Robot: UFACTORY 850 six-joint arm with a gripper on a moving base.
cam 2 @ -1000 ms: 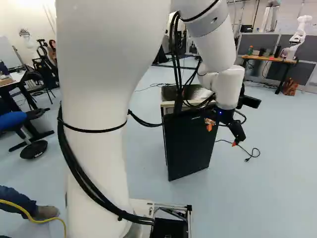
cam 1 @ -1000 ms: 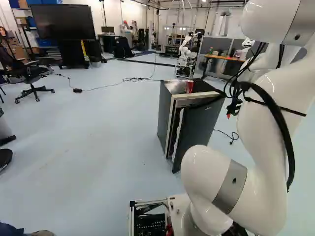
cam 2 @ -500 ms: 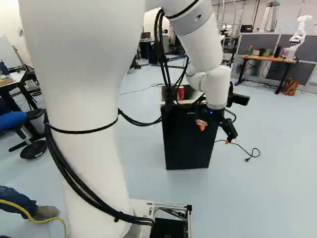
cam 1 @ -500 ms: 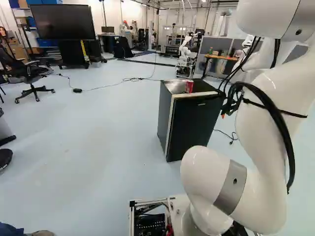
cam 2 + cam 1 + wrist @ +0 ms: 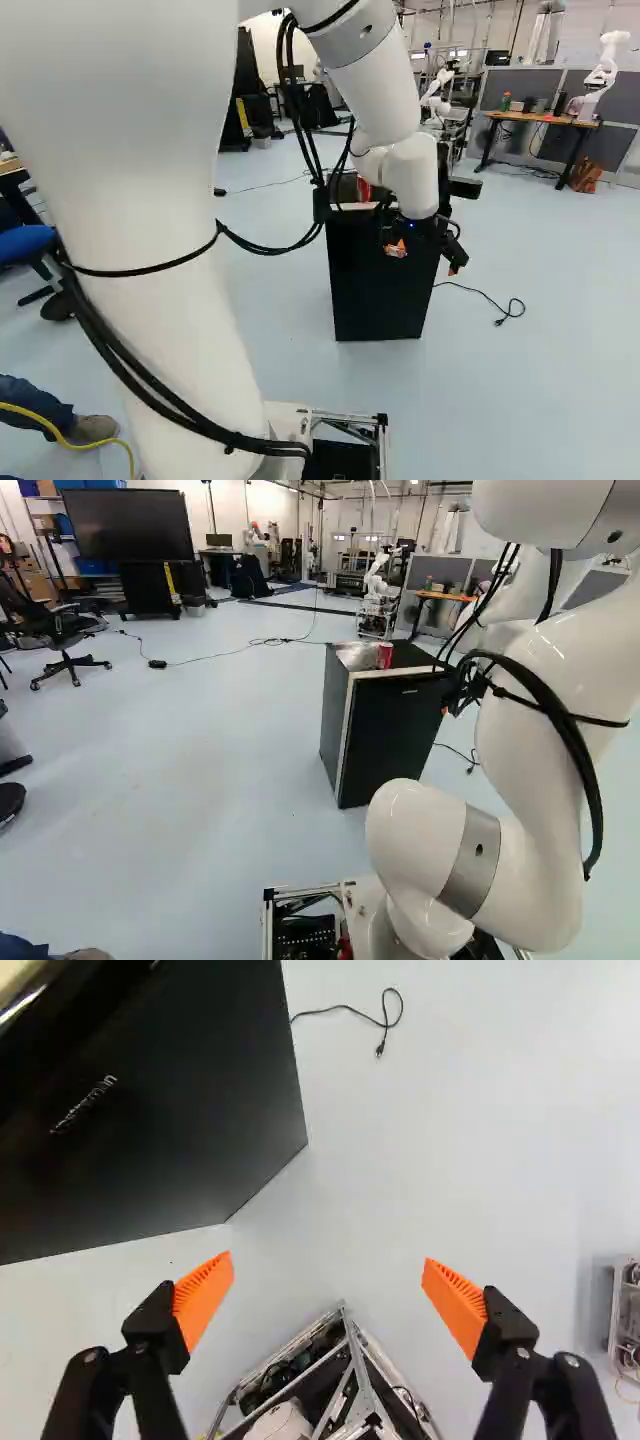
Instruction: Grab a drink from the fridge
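The mini fridge (image 5: 392, 738) stands upright on the floor (image 5: 215, 770), ahead of the base, with its dark door (image 5: 378, 290) closed. The red can (image 5: 385, 656), the visible drink, stands upright on top of the mini fridge, near the front edge; the fridge interior is hidden behind the door. A shiny silvery surface (image 5: 356, 656) occupies the fridge top just to the left of the can. The hand (image 5: 426, 259) is positioned in front of the mini fridge, near the upper right part of its door, and points downward. Its two fingers are spread wide, with orange pads (image 5: 204, 1298) facing each other; in the wrist view, floor shows between them, and both pads appear apart from the door. A black power cord (image 5: 508, 310) lies on the floor to the right of the mini fridge. A long thin cable (image 5: 235, 652) with a black power adapter (image 5: 157, 664) runs along the floor behind and to the left of the mini fridge. A large flat-screen display (image 5: 128, 525) stands well beyond the mini fridge, to its left. Another robot (image 5: 600, 75) is at a wooden-topped table (image 5: 540, 119) well beyond the mini fridge, to its right.
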